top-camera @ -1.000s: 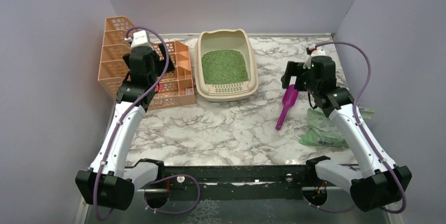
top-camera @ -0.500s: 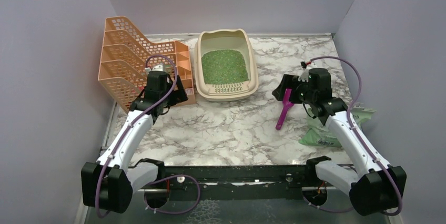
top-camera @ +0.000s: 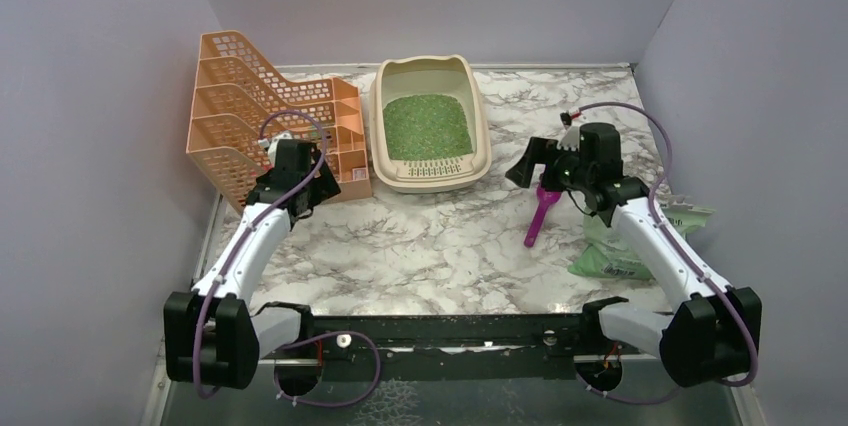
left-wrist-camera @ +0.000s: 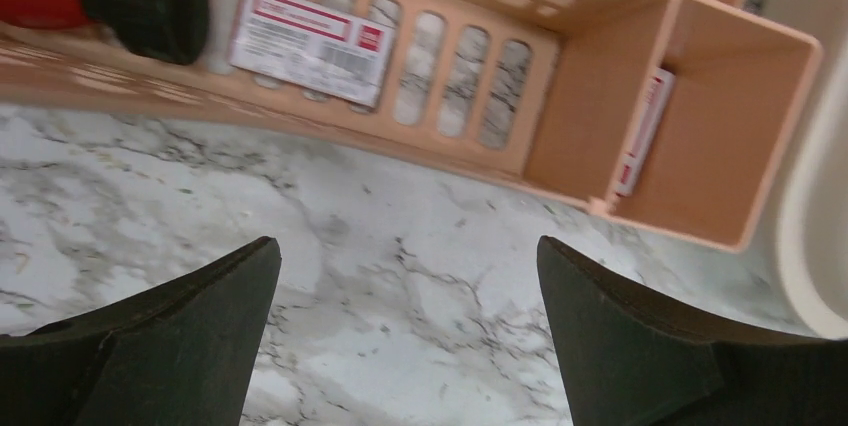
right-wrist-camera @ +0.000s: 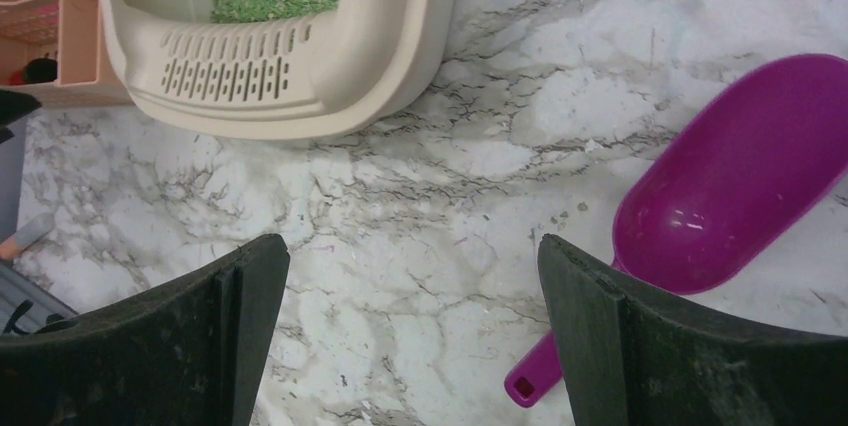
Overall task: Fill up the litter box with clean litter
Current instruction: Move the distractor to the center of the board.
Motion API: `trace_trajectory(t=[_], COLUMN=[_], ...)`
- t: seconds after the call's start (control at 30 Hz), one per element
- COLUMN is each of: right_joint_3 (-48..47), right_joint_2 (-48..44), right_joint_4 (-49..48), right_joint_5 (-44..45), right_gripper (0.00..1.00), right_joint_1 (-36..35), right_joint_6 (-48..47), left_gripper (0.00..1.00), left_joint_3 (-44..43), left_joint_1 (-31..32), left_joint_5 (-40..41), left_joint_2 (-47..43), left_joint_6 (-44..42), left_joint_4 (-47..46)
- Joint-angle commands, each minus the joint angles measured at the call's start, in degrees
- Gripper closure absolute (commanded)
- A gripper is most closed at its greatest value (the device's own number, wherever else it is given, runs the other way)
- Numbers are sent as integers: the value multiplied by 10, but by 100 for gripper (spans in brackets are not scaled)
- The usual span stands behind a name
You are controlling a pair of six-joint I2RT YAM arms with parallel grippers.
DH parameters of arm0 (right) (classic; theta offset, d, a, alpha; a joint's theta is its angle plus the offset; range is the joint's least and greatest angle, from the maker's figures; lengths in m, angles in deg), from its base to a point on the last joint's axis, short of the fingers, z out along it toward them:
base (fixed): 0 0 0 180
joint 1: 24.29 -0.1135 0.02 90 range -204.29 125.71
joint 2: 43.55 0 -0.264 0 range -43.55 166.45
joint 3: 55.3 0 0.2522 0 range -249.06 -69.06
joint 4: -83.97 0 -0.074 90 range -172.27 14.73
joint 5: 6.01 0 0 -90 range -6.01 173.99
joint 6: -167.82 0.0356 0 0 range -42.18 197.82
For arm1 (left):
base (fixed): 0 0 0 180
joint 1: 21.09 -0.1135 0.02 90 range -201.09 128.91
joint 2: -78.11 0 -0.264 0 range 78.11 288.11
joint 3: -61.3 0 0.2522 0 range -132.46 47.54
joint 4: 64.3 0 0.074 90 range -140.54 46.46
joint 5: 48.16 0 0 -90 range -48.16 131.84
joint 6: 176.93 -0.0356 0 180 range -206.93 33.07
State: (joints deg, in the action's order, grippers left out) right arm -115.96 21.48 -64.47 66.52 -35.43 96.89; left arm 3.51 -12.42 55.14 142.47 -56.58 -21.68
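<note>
From above, the litter box (top-camera: 430,184) sits at the back middle of the counter (top-camera: 420,246) with clean litter (top-camera: 428,126) spread green over its floor, so the filling looks largely done, or paused between pours. The green bag (top-camera: 610,254) lies at the right edge, partly under the right arm, so I can't tell how much it holds. The magenta scoop (top-camera: 541,216) lies just below the right claw (top-camera: 528,161), and the left claw (top-camera: 320,182) hangs by the orange file rack (top-camera: 240,96). If more litter is wanted, the next move calls for the right claw to reach for the bag and grip its soft plastic firmly. The left wrist view shows that claw spread wide and empty over bare marble, with a red thing with a black cap (left-wrist-camera: 150,8) cut off inside the rack. The right wrist view shows its claw equally wide and holding nothing, the box's slotted lip ahead and the scoop bowl beside it; the bag is out of frame.
</note>
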Motion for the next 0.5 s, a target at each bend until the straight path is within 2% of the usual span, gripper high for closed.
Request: trace_trajectory(t=[0.0,0.07,0.2,0.4,0.47], right_joint_3=[-38,-59,-92,-147,-162], right_joint_2=[27,56,116,191,207], right_joint_4=[-50,-48,-57,-46,-35], right_joint_5=[-67,-89,-108,-125,-113], right_gripper=[0,0,0,0,0], right_joint_1=[5,5,5,4,3], right_joint_6=[-5,-1,20,33,33], left_gripper=[2,1,1,2,2], left_joint_3=[-34,-46,-71,-150,-171], left_joint_1=[-67,-116,-173,-190,-191], left_joint_5=[49,3,-46,-94,-87], left_joint_2=[40,59,111,202,217], left_joint_6=[-54,-75,-87,-139,-150], left_joint_4=[-24,-47,-102,-111,-104])
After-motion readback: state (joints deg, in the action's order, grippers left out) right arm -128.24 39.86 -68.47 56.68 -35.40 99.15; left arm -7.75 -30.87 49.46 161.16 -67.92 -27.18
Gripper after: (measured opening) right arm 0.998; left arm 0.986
